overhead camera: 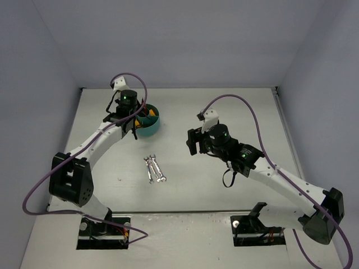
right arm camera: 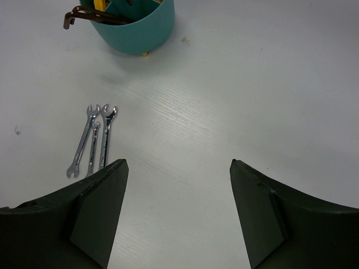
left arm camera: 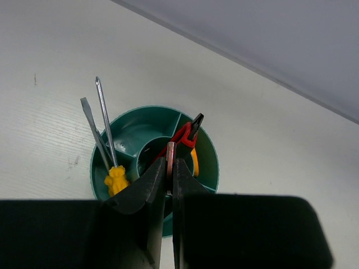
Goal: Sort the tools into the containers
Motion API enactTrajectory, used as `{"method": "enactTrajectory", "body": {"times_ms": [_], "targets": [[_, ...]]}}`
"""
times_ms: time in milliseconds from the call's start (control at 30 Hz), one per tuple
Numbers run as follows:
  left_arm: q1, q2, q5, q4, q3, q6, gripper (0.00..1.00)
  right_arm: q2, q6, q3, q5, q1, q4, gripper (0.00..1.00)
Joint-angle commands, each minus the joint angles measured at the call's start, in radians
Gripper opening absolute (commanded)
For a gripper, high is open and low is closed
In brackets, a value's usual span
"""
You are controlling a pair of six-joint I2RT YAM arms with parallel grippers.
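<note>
The round teal container [left arm camera: 208, 147] stands at the back left of the table [overhead camera: 152, 129]. Two yellow-handled screwdrivers [left arm camera: 115, 178] stand in one compartment with their shafts up. A red-handled tool [left arm camera: 183, 134] leans in another. My left gripper [left arm camera: 170, 162] hangs right over the container's central ring, shut on a thin metal tool seen edge-on. Three silver wrenches [overhead camera: 155, 170] lie side by side on the table in front of the container [right arm camera: 140, 28]. My right gripper [right arm camera: 178, 163] hovers open over bare table, to the right of the wrenches [right arm camera: 92, 143], with nothing between its fingers.
A dark hooked bar [right arm camera: 84, 15] sticks out over the container's rim on the left in the right wrist view. Grey walls close the table at the back and both sides. A small dark speck [overhead camera: 118, 180] marks the table left of the wrenches.
</note>
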Motion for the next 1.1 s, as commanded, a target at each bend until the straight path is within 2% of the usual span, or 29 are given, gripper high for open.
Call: {"method": "enactTrajectory", "body": {"times_ms": [0,100,300,467,600,767,1067], "targets": [[0.007,0.001,0.0,0.113,0.003,-0.017,0.0,-0.019,0.008,0.004,0.036,-0.009,0.04,0.71],[-0.001,-0.01,0.013,0.11,-0.028,-0.022,0.01,-0.016,0.008,0.004,0.036,-0.013,0.041,0.71],[-0.003,-0.037,0.004,0.083,-0.088,-0.04,0.19,0.011,0.0,0.012,0.029,-0.02,0.039,0.71],[-0.003,-0.065,0.013,0.031,-0.064,0.007,0.36,0.034,-0.005,0.025,0.009,-0.022,0.041,0.71],[-0.005,-0.083,0.015,-0.077,0.012,0.04,0.38,0.041,-0.005,0.028,0.002,-0.022,0.041,0.71],[-0.033,-0.053,0.083,-0.275,0.109,0.065,0.38,0.044,-0.003,0.025,0.007,-0.021,0.039,0.71],[-0.094,0.054,0.157,-0.32,0.138,0.079,0.37,0.051,0.002,0.024,-0.001,-0.022,0.039,0.71]]}}
